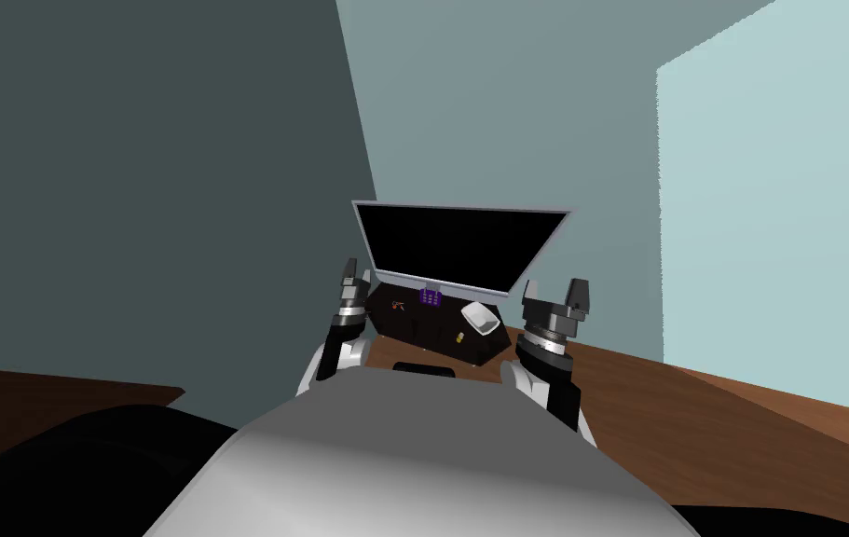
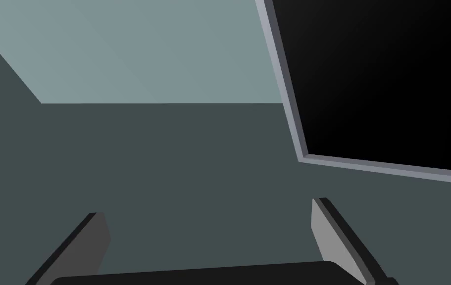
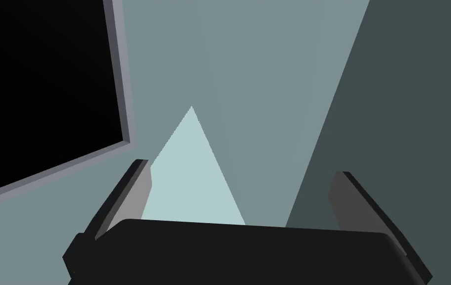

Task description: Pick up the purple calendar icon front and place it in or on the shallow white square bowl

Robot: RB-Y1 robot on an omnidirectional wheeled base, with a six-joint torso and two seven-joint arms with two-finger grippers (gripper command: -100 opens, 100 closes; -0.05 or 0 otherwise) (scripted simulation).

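Small purple calendar (image 1: 430, 296) near white square bowl (image 1: 480, 318) on dark unit (image 1: 410, 328); left claw (image 2: 208, 208) and right claw (image 3: 241, 167) wide, empty.

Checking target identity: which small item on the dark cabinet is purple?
The calendar icon by the screen; the bowl is white, the nearer small block yellow.

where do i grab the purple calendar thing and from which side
Probably by its two side edges, coming from above and the near side: the purple calendar sits on the dark cabinet just under the lower edge of the screen, so the back looks blocked. Whether it lies flat or stands is too small to tell.
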